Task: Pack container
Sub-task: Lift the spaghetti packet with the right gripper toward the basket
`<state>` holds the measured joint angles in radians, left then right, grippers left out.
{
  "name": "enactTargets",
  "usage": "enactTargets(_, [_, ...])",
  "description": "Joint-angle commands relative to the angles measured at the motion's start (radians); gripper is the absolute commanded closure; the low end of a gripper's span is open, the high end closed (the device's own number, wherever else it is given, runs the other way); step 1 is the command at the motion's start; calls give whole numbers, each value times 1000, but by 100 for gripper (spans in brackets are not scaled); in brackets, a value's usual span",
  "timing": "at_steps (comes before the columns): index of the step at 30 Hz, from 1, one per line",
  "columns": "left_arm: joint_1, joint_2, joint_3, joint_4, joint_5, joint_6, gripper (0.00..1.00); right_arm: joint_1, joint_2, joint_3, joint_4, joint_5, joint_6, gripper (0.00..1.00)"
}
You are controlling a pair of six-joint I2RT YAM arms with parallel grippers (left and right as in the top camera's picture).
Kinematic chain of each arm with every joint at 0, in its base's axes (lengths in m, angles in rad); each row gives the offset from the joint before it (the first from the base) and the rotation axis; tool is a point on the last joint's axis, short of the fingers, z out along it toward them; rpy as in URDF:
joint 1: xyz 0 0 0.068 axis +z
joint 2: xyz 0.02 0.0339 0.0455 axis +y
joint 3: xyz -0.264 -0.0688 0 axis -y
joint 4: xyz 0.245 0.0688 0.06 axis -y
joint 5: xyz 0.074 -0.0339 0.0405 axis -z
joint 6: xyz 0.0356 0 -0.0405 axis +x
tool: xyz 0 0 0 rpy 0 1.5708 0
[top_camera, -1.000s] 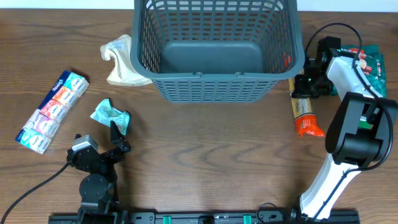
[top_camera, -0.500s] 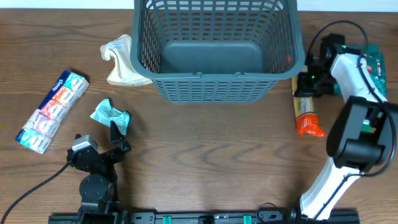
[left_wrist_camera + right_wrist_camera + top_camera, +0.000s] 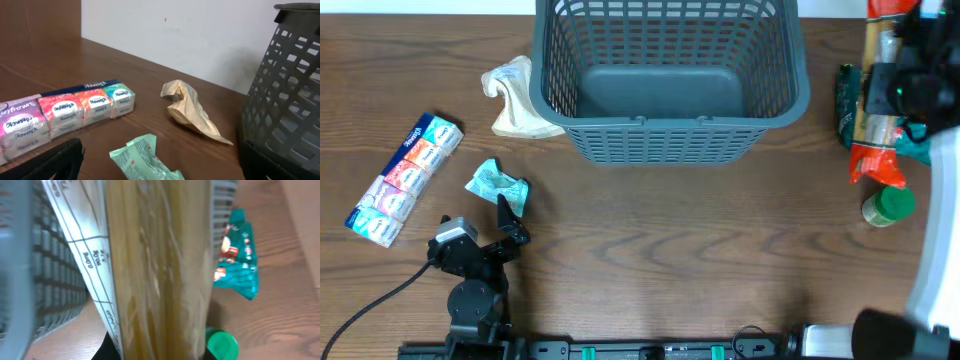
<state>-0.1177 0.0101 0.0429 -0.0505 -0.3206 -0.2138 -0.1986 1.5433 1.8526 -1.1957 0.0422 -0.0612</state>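
Note:
The container (image 3: pixel 668 128), a big dark grey slotted basket, stands at the back middle of the table with nothing in it. To its right, my right gripper (image 3: pixel 886 90) is shut on a long clear packet of spaghetti (image 3: pixel 877 140) with an orange-red end, held in the air. The packet (image 3: pixel 155 270) fills the right wrist view, with the basket wall (image 3: pixel 30 270) on its left. My left gripper (image 3: pixel 510 215) rests open at the front left, just in front of a crumpled light green packet (image 3: pixel 496 183) (image 3: pixel 145 160). Nothing is between its fingers (image 3: pixel 45 162).
A row of tissue packs (image 3: pixel 405 178) (image 3: pixel 65 110) lies at the far left. A crumpled beige bag (image 3: pixel 515 95) (image 3: pixel 192 112) lies by the basket's left wall (image 3: pixel 285 100). A green-capped jar (image 3: pixel 888 205) (image 3: pixel 221 342) and a teal snack bag (image 3: pixel 237 255) are at the right.
My right arm has lifted the spaghetti packet off the table beside the basket and carried it up and to the right, uncovering the green-capped jar. The left arm has not moved.

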Motion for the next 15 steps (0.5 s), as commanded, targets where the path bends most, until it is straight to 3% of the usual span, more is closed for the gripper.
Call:
enactTargets(1, [6, -6, -29, -14, -6, -9, 1, 16, -90, 32, 18, 13, -4, 99])
enactTargets(6, [6, -6, -29, -14, -6, -10, 1, 87, -167, 33, 62, 6, -115, 99])
enactTargets(15, [6, -6, -29, -14, -6, -9, 1, 243, -142, 168, 141, -30, -142, 99])
